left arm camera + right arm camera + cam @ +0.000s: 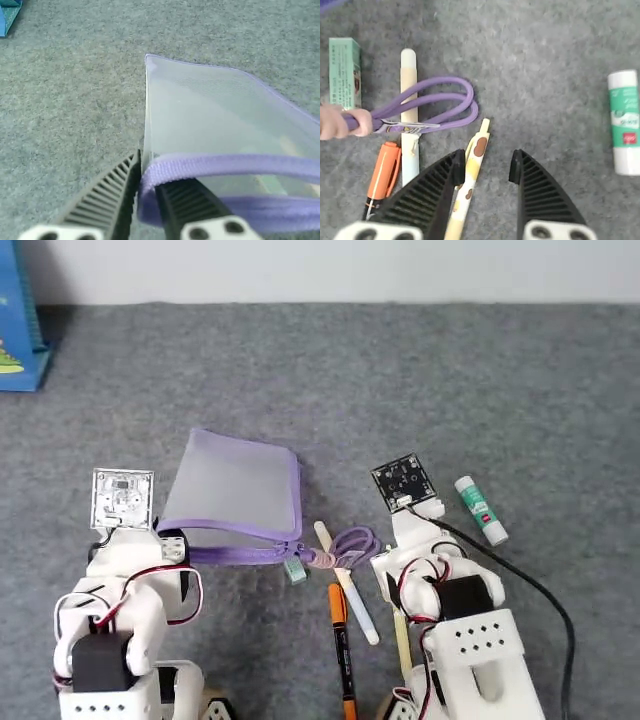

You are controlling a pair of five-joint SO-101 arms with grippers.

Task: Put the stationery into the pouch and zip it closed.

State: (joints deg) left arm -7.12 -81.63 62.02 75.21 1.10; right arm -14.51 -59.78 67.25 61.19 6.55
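Left tool (147, 172) pinches the rim of the pouch (235, 490) on the desk (400, 380); right tool (488, 156) gapes empty.
By the pouch's zip end: one orange marker (342, 640), one white pen (350, 590), one yellow pen (477, 150), one green eraser (344, 72); farther off, one green-labelled glue stick (481, 510), print unreadable.

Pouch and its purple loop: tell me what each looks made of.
The pouch looks like thin translucent plastic or fine mesh, matte: shapes behind it show through blurred. Its trim looks like woven purple tape. The purple loop seems smooth, round synthetic cord.

Yellow pen (401, 635) mostly beneath the right arm (450, 610)
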